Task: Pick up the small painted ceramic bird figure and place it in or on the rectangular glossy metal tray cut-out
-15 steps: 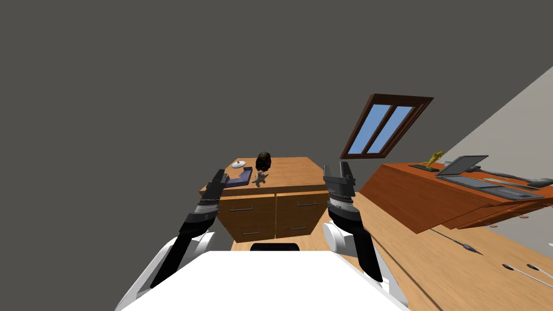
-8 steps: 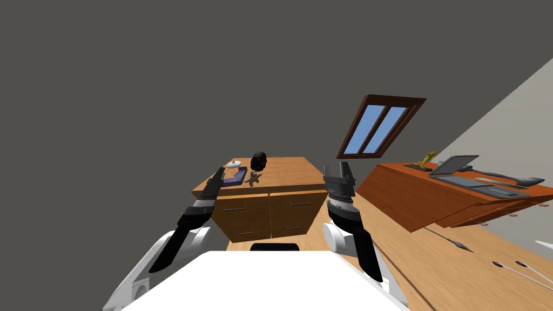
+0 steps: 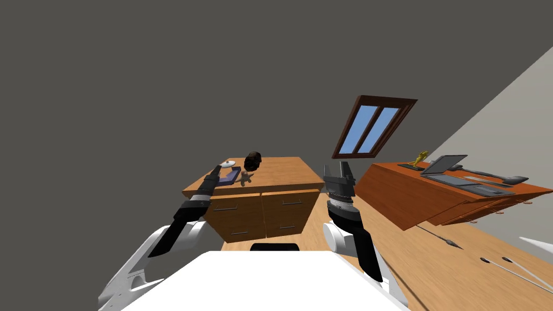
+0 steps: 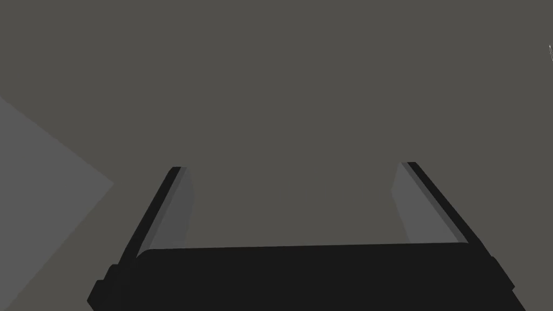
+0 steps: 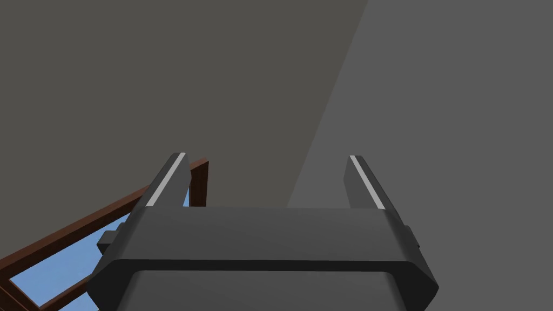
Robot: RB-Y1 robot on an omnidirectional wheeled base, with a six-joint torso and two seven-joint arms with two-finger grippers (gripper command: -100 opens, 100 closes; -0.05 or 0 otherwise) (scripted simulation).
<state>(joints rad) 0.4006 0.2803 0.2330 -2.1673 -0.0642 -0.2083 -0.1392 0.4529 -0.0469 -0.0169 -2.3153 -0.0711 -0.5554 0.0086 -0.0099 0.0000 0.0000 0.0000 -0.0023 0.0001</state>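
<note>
Mid-frame, the left end effector [image 3: 215, 170], spread apart, hangs just left of the tray [image 3: 231, 177]; the right end effector [image 3: 338, 171] is also apart.

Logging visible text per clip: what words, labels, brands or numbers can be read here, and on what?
None readable. The wooden cabinet, the blue tray and the window frame carry no writing; anything on the laptop is too small to tell.

The left gripper [image 3: 214, 171] and the right gripper [image 3: 337, 168] are held raised in front, about equally far forward — both with jaws apart.
</note>
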